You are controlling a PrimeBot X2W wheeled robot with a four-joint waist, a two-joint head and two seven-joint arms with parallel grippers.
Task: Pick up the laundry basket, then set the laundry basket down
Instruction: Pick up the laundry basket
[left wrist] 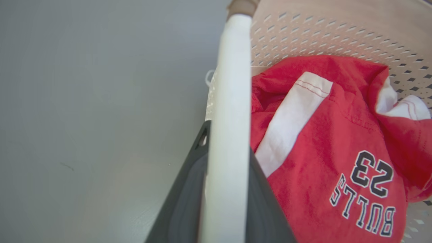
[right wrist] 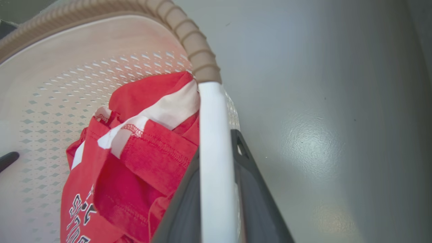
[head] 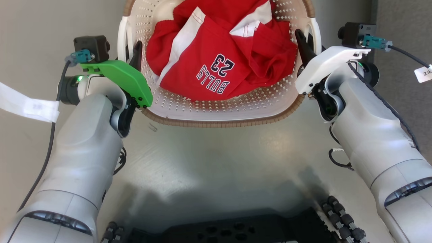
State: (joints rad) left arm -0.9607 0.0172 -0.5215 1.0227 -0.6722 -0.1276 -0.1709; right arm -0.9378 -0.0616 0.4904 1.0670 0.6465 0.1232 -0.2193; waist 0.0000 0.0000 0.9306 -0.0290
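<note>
The laundry basket (head: 221, 120), cream-white and perforated with a brown woven-look rim, sits at the top middle of the head view, holding a crumpled red and white "BULLS 23" jersey (head: 219, 64). My left gripper (head: 136, 55) is shut on the basket's left white handle (left wrist: 229, 118), which runs between its dark fingers (left wrist: 182, 202). My right gripper (head: 301, 44) is shut on the right white handle (right wrist: 214, 152) in the same way, one finger (right wrist: 251, 189) outside the bar. I cannot tell whether the basket rests on the floor or hangs above it.
Glossy grey floor (head: 216, 162) spreads around and below the basket. My dark wheeled base (head: 222, 229) fills the bottom of the head view. A white paper tag (head: 30, 106) and a cable hang off my left arm.
</note>
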